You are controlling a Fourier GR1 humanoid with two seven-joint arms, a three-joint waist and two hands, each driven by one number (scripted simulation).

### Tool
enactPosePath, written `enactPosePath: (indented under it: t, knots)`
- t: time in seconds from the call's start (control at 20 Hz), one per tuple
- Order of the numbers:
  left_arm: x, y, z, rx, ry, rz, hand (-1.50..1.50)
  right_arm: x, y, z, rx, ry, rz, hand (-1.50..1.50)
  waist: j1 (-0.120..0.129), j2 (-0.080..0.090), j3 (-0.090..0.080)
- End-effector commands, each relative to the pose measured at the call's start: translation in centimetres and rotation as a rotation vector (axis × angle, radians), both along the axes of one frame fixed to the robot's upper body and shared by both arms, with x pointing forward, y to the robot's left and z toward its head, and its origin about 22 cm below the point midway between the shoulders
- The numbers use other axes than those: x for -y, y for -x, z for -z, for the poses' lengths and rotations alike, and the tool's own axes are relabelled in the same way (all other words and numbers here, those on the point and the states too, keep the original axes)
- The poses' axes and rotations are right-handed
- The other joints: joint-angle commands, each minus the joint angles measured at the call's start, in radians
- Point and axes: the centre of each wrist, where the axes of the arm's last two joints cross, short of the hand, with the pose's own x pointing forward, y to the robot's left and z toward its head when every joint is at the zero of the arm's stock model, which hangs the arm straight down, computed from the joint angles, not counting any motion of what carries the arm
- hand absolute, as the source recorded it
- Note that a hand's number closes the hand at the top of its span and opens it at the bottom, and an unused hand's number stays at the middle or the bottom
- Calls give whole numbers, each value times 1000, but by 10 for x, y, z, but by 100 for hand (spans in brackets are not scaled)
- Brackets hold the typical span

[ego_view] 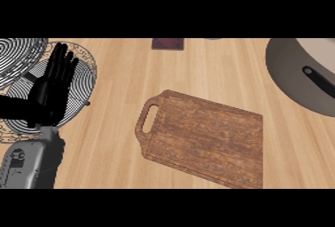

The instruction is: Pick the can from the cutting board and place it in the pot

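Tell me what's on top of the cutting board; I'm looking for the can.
Nothing: the cutting board shows only bare wood, with no can on it. The pot is cut off at the right edge, so much of its inside is out of view.

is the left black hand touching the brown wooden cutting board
Apart. The head view shows the left black hand raised with straight fingers at the left edge, with bare counter plainly between it and the brown wooden cutting board.

You are looking at a kitchen: a pale wooden counter (216, 66) carries a brown rectangular wooden cutting board with a handle slot (206, 139), a round silver wire rack (26, 80) at the left, and a grey pot (294, 75) at the right edge.
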Motion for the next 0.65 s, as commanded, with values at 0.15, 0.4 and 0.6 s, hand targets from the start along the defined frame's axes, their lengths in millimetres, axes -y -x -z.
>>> enactPosePath:
  t: [0.15, 0.4, 0.6]
  knots:
    - [7, -2, -1, 6, 17, 5, 0, 26, 34, -2, 37, -24, 55, -150, 9, 5, 3]
    - [15, 2, 10, -21, 7, 7, 0, 43, 60, -5, 38, -23, 32, -150, 4, 2, 4]
    - [2, -2, -3, 6, 14, -12, 0, 54, 81, 2, 36, -27, 39, -150, -2, 7, 8]
